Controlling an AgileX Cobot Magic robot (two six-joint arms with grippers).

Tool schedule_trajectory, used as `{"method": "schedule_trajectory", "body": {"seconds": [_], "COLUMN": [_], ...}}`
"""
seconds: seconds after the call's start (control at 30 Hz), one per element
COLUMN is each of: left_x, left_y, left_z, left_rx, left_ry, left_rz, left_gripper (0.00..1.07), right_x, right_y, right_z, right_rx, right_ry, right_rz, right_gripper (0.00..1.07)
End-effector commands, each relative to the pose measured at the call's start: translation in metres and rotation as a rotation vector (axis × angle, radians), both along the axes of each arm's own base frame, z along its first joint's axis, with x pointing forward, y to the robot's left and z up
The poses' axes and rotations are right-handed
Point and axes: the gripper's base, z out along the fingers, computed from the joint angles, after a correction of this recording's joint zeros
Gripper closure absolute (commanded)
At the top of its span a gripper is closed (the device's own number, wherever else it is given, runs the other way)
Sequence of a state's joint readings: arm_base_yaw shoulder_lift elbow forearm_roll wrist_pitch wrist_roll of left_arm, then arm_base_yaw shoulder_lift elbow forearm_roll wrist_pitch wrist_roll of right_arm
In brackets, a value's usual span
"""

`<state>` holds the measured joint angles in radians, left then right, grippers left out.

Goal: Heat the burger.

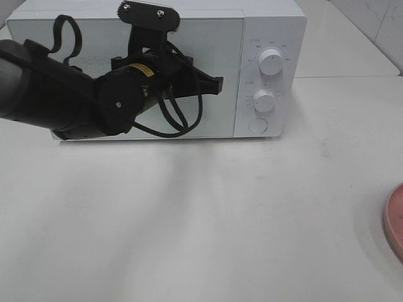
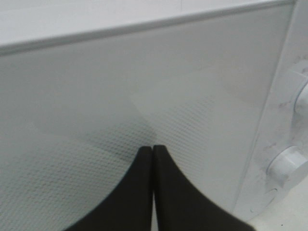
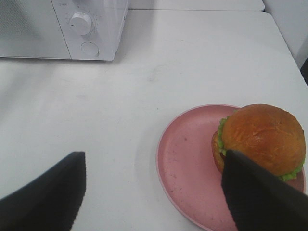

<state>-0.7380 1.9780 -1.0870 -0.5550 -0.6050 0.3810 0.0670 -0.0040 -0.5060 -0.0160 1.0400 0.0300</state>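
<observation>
White table (image 1: 189, 214); left claw (image 2: 153, 150) against microwave door (image 2: 120, 96).

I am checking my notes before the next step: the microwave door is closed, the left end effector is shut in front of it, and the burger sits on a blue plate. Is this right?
One detail is wrong: the plate under the burger is pink, not blue, as the right wrist view shows. The microwave door is closed, and the left end effector is shut in front of it.

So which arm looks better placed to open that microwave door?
The left. Its tool, shut, is right at the closed microwave door, while the right tool hangs open over the burger.
</observation>
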Motion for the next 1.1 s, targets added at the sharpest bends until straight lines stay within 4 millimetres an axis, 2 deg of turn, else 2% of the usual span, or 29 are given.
{"method": "schedule_trajectory", "body": {"seconds": [0.03, 0.07, 0.13, 0.17, 0.2, 0.23, 0.3, 0.33, 0.37, 0.4, 0.43, 0.47, 0.5, 0.57, 0.67, 0.7, 0.77, 0.83, 0.93, 1.0, 1.07, 1.1], "left_x": [-0.014, -0.014, -0.038, -0.038, -0.054, -0.054, -0.071, -0.071, -0.081, -0.088, -0.088, -0.09, -0.09, -0.102, -0.105, -0.113, -0.117, -0.129, -0.131, -0.125, -0.123, -0.117], "left_y": [0.01, 0.01, 0.009, 0.009, 0.007, 0.007, 0.007, 0.007, 0.007, 0.007, 0.007, 0.008, 0.008, 0.01, 0.01, 0.012, 0.014, 0.024, 0.027, 0.046, 0.051, 0.065], "left_z": [0.012, 0.012, 0.011, 0.011, 0.01, 0.01, 0.009, 0.009, 0.006, 0.002, 0.002, -0.001, -0.001, -0.01, -0.011, -0.016, -0.017, -0.02, -0.019, -0.005, 0.0, 0.013], "left_rx": [-0.026, -0.026, -0.006, -0.006, 0.014, 0.014, 0.054, 0.054, 0.09, 0.124, 0.124, 0.137, 0.137, 0.197, 0.214, 0.267, 0.293, 0.355, 0.362, 0.325, 0.31, 0.271], "left_ry": [-0.013, -0.013, 0.03, 0.03, 0.089, 0.089, 0.236, 0.236, 0.355, 0.44, 0.44, 0.478, 0.478, 0.623, 0.654, 0.733, 0.765, 0.942, 0.983, 1.052, 1.049, 1.051], "left_rz": [0.023, 0.023, -0.028, -0.028, -0.077, -0.077, -0.162, -0.162, -0.222, -0.266, -0.266, -0.278, -0.278, -0.343, -0.359, -0.407, -0.427, -0.482, -0.487, -0.45, -0.435, -0.393], "left_gripper": [1.07, 1.07, 1.06, 1.06, 1.03, 1.03, 0.85, 0.85, 0.54, 0.15, 0.15, 0.01, 0.01, 0.04, 0.04, 0.04, 0.04, 0.04, 0.04, 0.04, 0.04, 0.04], "right_x": [-0.004, -0.004, -0.004, -0.004, -0.004, -0.004, -0.004, -0.004, -0.004, -0.004, -0.004, -0.004, -0.004, -0.004, -0.004, -0.004, -0.004, -0.004, -0.004, -0.004, -0.004, -0.004], "right_y": [0.0, 0.0, 0.0, 0.0, 0.0, 0.0, 0.0, 0.0, 0.0, 0.0, 0.0, 0.0, 0.0, 0.0, 0.0, 0.0, 0.0, 0.0, 0.0, 0.0, 0.0, 0.0], "right_z": [0.0, 0.0, 0.0, 0.0, 0.0, 0.0, 0.0, 0.0, 0.0, 0.0, 0.0, 0.0, 0.0, 0.0, 0.0, 0.0, 0.0, 0.0, 0.0, 0.0, 0.0, 0.0], "right_rx": [0.0, 0.0, 0.0, 0.0, 0.0, 0.0, 0.0, 0.0, 0.0, 0.0, 0.0, 0.0, 0.0, 0.0, 0.0, 0.0, 0.0, 0.0, 0.0, 0.0, 0.0, 0.0], "right_ry": [-0.029, -0.029, -0.029, -0.029, -0.029, -0.029, -0.029, -0.029, -0.029, -0.029, -0.029, -0.029, -0.029, -0.029, -0.029, -0.029, -0.029, -0.029, -0.029, -0.029, -0.029, -0.029], "right_rz": [-0.007, -0.007, -0.007, -0.007, -0.005, -0.005, -0.005, -0.005, -0.005, -0.005, -0.005, -0.005, -0.005, -0.005, -0.005, -0.005, -0.005, -0.005, -0.005, -0.005, -0.005, -0.005], "right_gripper": [0.31, 0.31, 0.31, 0.31, 0.31, 0.31, 0.31, 0.31, 0.31, 0.31, 0.31, 0.31, 0.31, 0.31, 0.31, 0.31, 0.31, 0.31, 0.31, 0.31, 0.31, 0.31]}}
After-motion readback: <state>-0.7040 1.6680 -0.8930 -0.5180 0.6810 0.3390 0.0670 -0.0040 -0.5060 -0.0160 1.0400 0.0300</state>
